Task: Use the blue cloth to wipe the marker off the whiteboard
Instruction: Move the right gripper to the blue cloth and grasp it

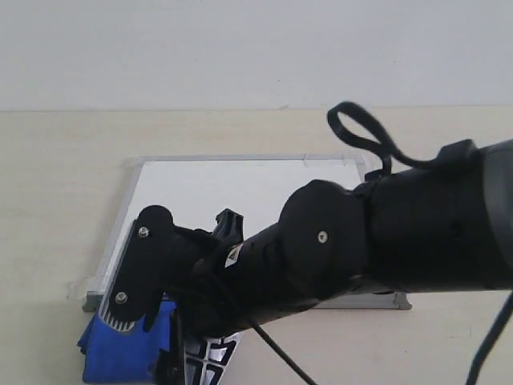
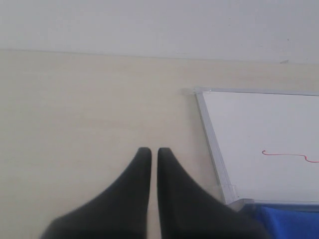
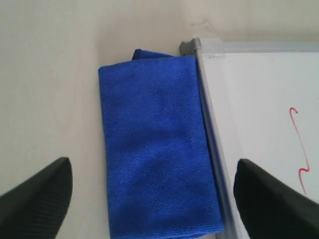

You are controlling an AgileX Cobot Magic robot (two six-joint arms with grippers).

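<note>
The whiteboard [image 1: 240, 184] lies flat on the table, and my right arm covers its near half in the exterior view. The marker [image 3: 299, 144] is a thin wavy red line on the board [image 3: 259, 99], also showing in the left wrist view as the marker [image 2: 289, 155] on the whiteboard [image 2: 259, 124]. The blue cloth [image 3: 154, 149] lies folded on the table against the board's frame by a corner. My right gripper [image 3: 152, 167] hangs open above it, one finger over bare table and the other over the board. The blue cloth [image 1: 120, 353] and the cloth [image 2: 289, 221] are partly hidden. My left gripper [image 2: 153, 152] is shut and empty over bare table beside the board.
The beige table [image 1: 48, 200] runs back to a white wall. A black cable loop [image 1: 357, 128] rises from my right arm, whose bulk spans the lower right of the exterior view. Clear tape sits at the board's corners.
</note>
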